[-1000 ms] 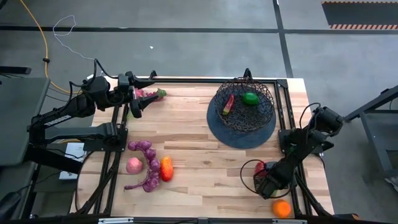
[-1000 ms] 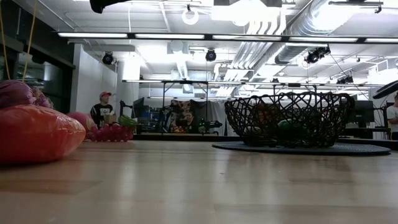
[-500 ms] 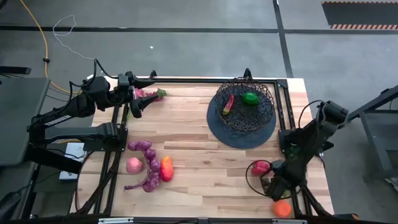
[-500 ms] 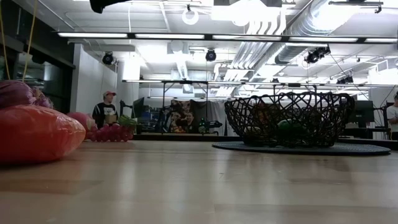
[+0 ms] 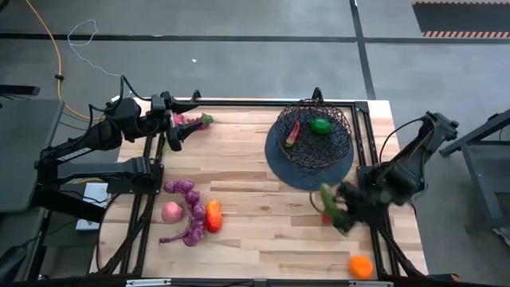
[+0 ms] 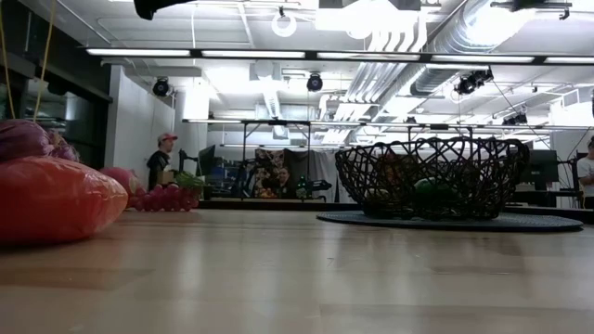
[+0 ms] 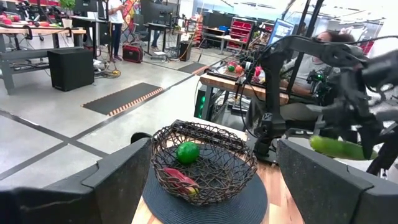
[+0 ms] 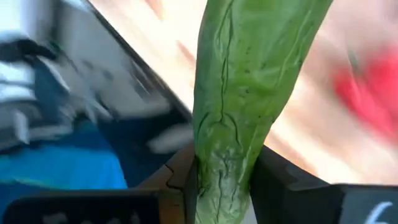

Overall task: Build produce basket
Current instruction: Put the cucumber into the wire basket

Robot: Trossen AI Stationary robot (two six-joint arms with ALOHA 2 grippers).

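Note:
The black wire basket stands on its dark round disc at the far right and holds a green piece and a red-yellow piece. My right gripper hangs above the table just near of the disc, shut on a long green vegetable. A red piece lies under it and an orange piece at the near right. Purple grapes, a pink piece and an orange-red piece lie at the near left. My left gripper waits open at the far left. My right gripper pinches the long green vegetable's two sides between its two fingers. The fingers slant down from the table's right side. The vegetable reaches well beyond the fingers and is lifted clear of the table.
A pink bunch with green leaves lies at the far left edge beside my left gripper. The black frame rails run along the table's sides. Bare wood lies between the two groups of produce. People show in the room beyond.
My right gripper has risen from the near right of the table and gone toward the basket, rolling its wrist. The long green vegetable has come up with it, clear of the table. The red piece has stayed on the table.

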